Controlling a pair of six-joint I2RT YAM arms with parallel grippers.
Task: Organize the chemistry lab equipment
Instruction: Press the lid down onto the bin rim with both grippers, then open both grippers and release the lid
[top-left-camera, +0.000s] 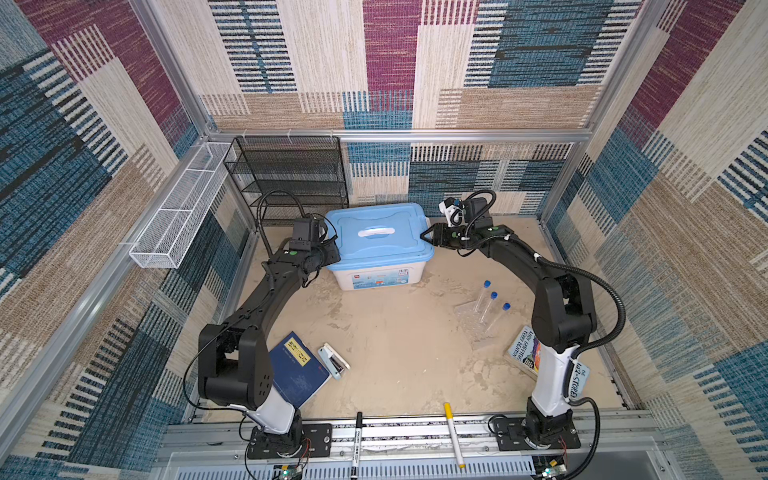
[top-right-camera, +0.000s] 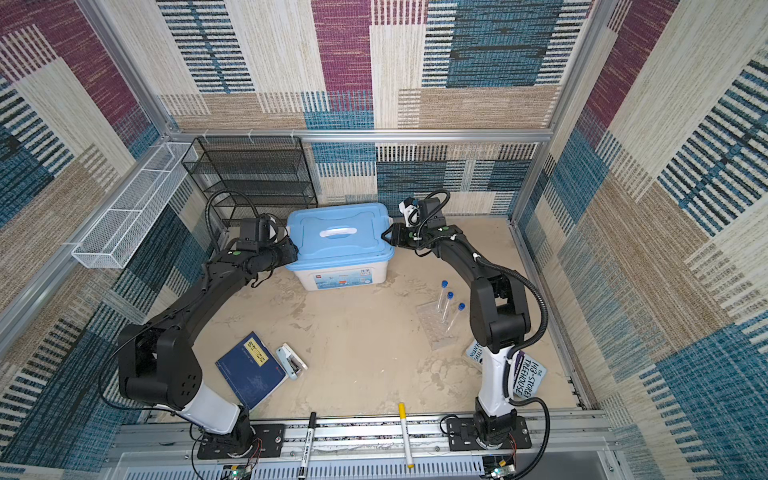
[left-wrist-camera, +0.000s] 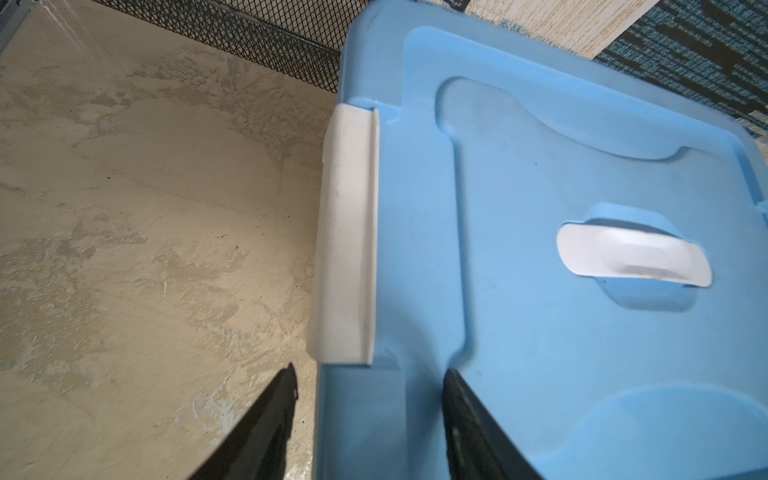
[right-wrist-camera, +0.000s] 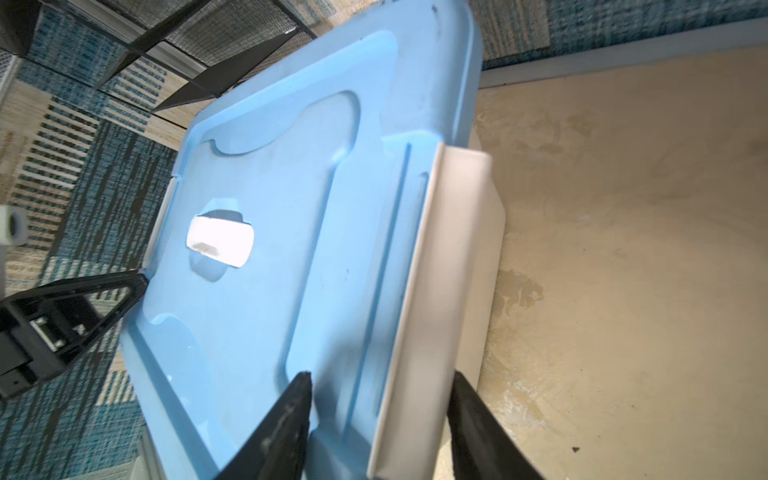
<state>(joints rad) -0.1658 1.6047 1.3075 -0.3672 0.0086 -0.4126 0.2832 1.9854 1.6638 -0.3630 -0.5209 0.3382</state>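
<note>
Three clear blue-capped test tubes (top-left-camera: 490, 305) (top-right-camera: 446, 307) stand tilted in a clear plastic rack (top-left-camera: 471, 328) (top-right-camera: 432, 332) at the right, far from both grippers. At the back stands a white box with a blue lid (top-left-camera: 378, 237) (top-right-camera: 338, 237) (left-wrist-camera: 540, 166) (right-wrist-camera: 270, 187). My left gripper (top-left-camera: 332, 249) (top-right-camera: 293, 251) (left-wrist-camera: 370, 370) is open astride the lid's left edge, just short of its white latch (left-wrist-camera: 345, 232). My right gripper (top-left-camera: 426, 237) (top-right-camera: 385, 237) (right-wrist-camera: 380, 374) straddles the right-hand latch (right-wrist-camera: 449, 270), jaws apart, outer finger against it.
A blue book (top-left-camera: 297, 370) and pale blue stapler (top-left-camera: 334, 361) lie front left, with another book (top-left-camera: 525, 351) under the right arm. Black (top-left-camera: 357, 440) and yellow (top-left-camera: 454, 436) markers rest on the front rail. A black mesh shelf (top-left-camera: 291, 174) and white basket (top-left-camera: 178, 216) stand back left.
</note>
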